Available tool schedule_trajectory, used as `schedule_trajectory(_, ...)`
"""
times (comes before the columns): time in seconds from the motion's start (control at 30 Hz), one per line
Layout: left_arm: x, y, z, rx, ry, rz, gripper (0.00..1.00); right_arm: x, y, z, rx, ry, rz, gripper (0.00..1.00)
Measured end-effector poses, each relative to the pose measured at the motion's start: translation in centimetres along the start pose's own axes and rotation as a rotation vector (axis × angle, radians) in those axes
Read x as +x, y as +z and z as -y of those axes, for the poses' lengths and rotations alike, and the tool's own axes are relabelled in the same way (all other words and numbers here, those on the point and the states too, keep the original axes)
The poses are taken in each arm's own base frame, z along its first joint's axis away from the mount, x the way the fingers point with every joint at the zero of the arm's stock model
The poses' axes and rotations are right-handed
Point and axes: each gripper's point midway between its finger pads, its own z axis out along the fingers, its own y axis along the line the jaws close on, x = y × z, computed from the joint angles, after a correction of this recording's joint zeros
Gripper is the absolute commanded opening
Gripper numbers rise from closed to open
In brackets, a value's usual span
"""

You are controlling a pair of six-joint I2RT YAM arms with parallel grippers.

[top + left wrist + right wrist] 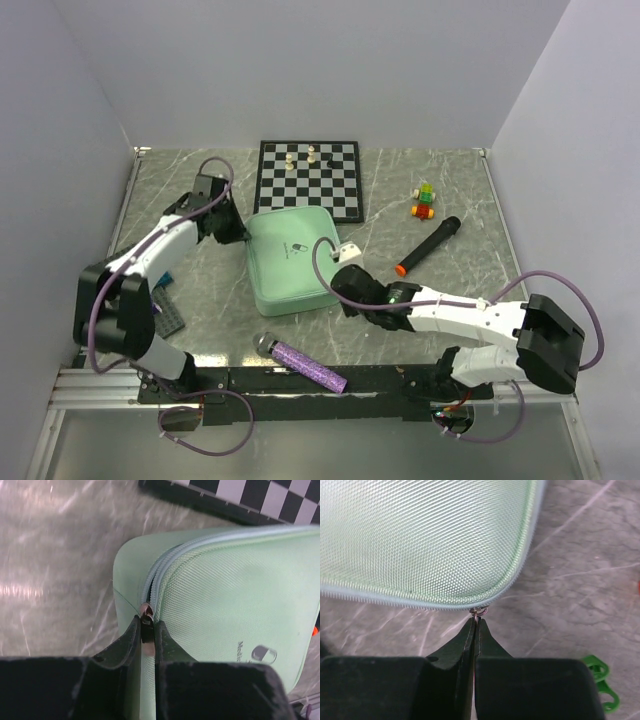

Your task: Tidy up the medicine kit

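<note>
Left gripper (146, 629) pinches the left pull (146, 612). Right gripper (476, 625), closed tight, has its tips at the right pull (480, 611). The kit (290, 262) lies partly unzipped just ahead of each. It looks soft and light, likely to slide, so hold the pulls.

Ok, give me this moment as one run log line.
medicine kit: lid down | left gripper: shut on zipper pull | right gripper: shut, tips at second zipper pull
</note>
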Motion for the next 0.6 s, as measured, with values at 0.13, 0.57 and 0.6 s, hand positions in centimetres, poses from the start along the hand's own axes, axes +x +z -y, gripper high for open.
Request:
schedule_trajectory(0.13, -1.9, 1.9, 0.7, -0.002, 0.028, -0.013, 0.39, 0.4, -0.6, -2.1, -0.054, -0.051, 0.011, 0.00)
schedule_trajectory(0.57, -0.6, -8.6, 1.1, 0.079, -0.078, 0.237, 0.73, 0.7, 0.0, -2.9, -0.060, -0.120, -0.004, 0.00)
schedule_trajectory(0.6, 0.7, -8.9, 1.7, 0.105, -0.077, 0.224, 0.73, 0.7, 0.0, -2.9, -0.060, -0.123, -0.004, 0.00)
